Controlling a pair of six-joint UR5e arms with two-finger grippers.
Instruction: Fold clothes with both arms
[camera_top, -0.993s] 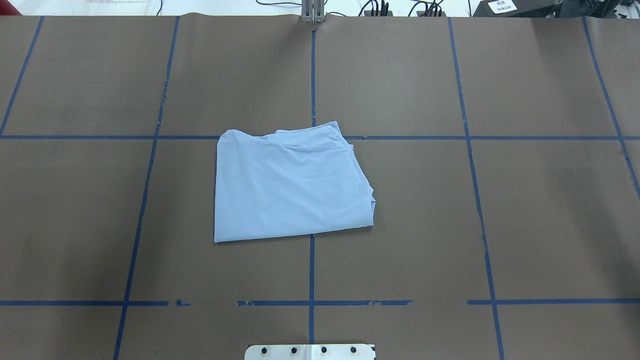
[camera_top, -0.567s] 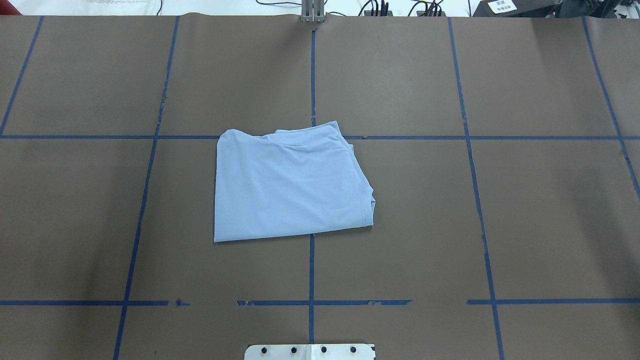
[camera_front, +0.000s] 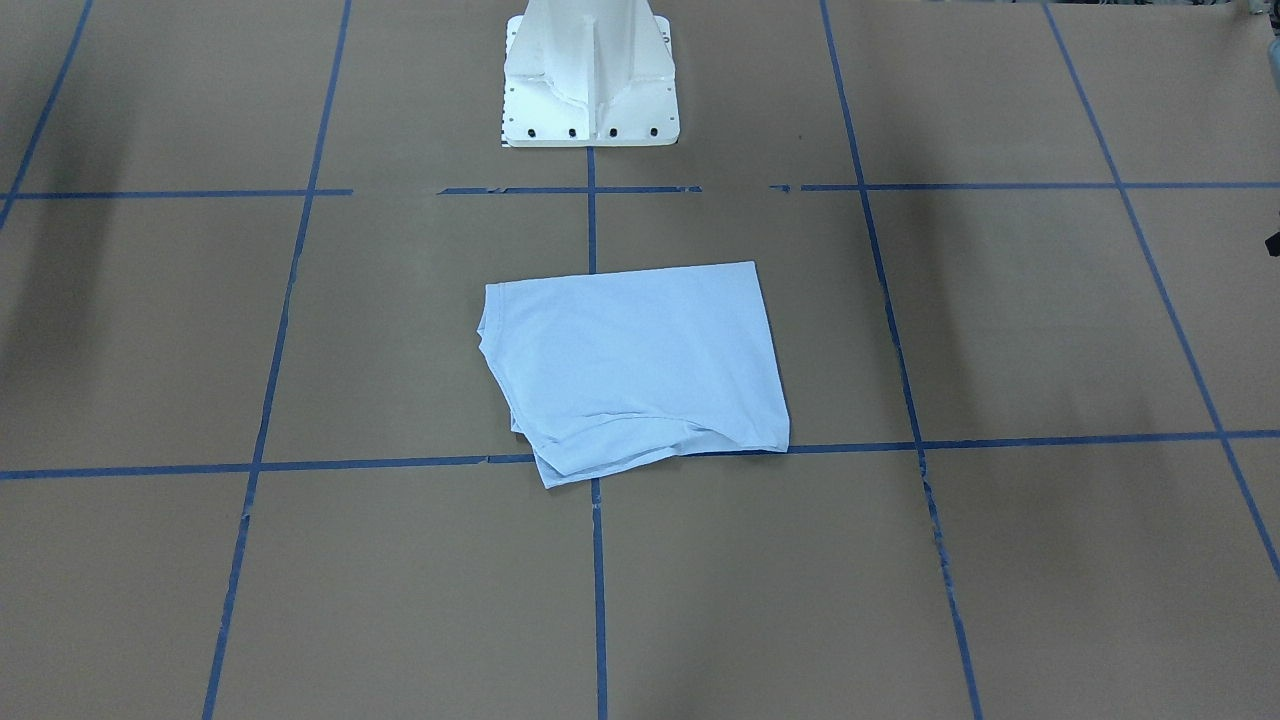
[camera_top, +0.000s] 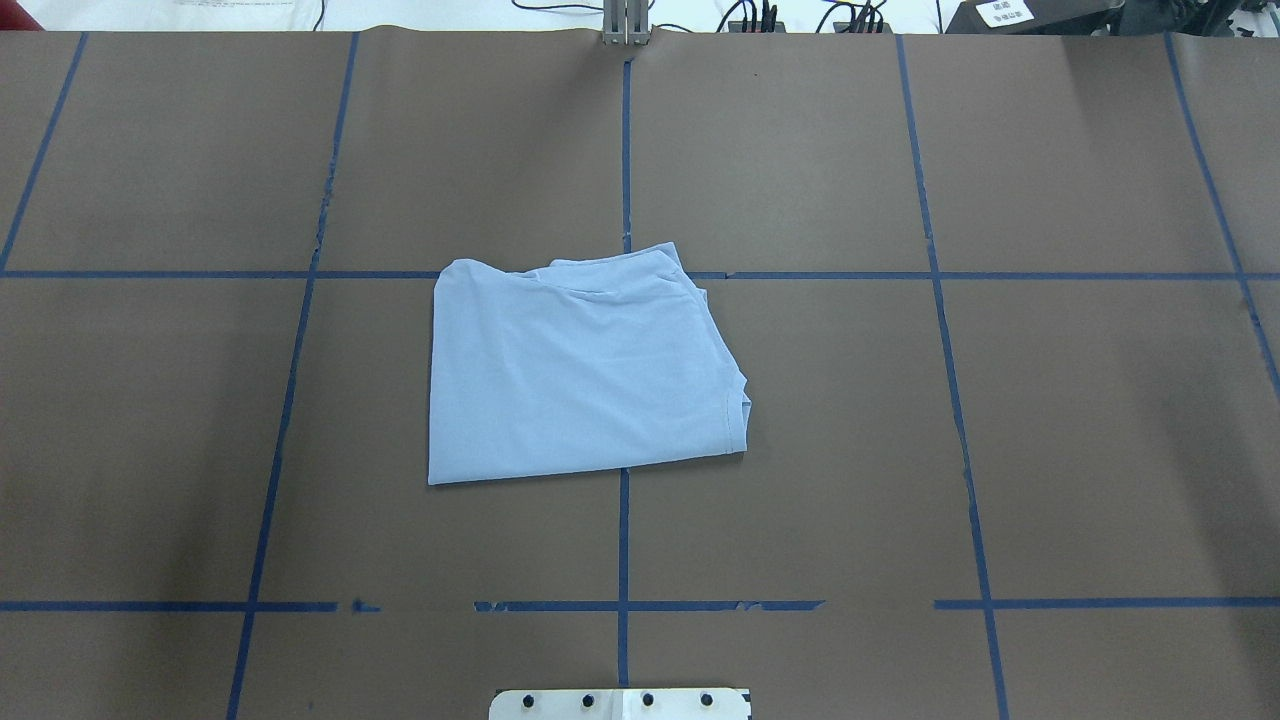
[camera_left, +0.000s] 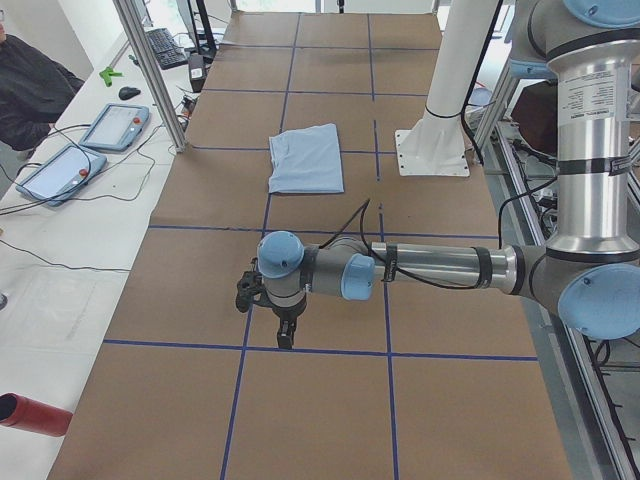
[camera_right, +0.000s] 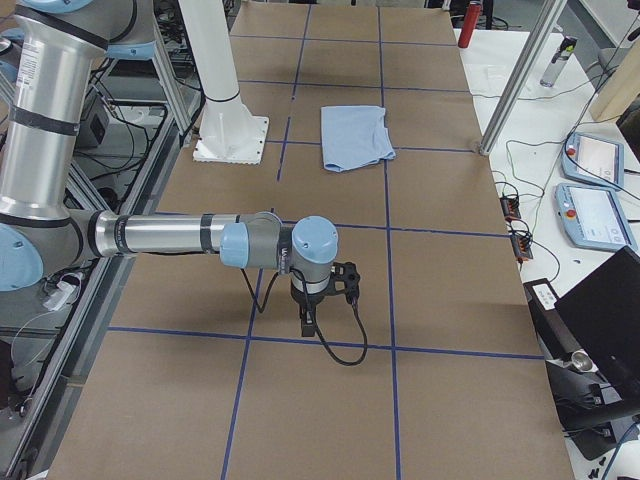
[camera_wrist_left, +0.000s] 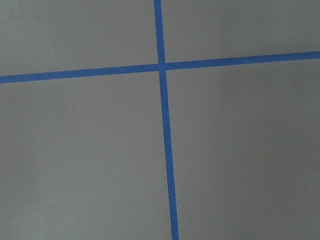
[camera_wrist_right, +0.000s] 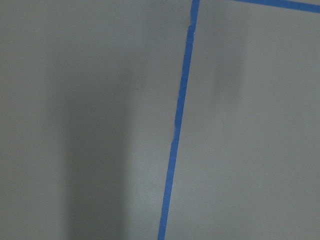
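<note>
Black fingers on the left gripper (camera_left: 285, 338) and the right gripper (camera_right: 306, 324) point down over bare tabletop (camera_top: 1000, 450), each near one end and well apart from the cloth; only the side views show them, so I cannot tell whether they are parted or closed. Between them, just in front of the white pedestal (camera_front: 590, 75), lies the light blue T-shirt (camera_top: 580, 370), folded into a rough rectangle. It looks thin, soft and limp, likely light and floppy; pinching two corners of one hemmed edge seems best. Brown paper with blue tape lines (camera_top: 624, 150) covers the surface.
</note>
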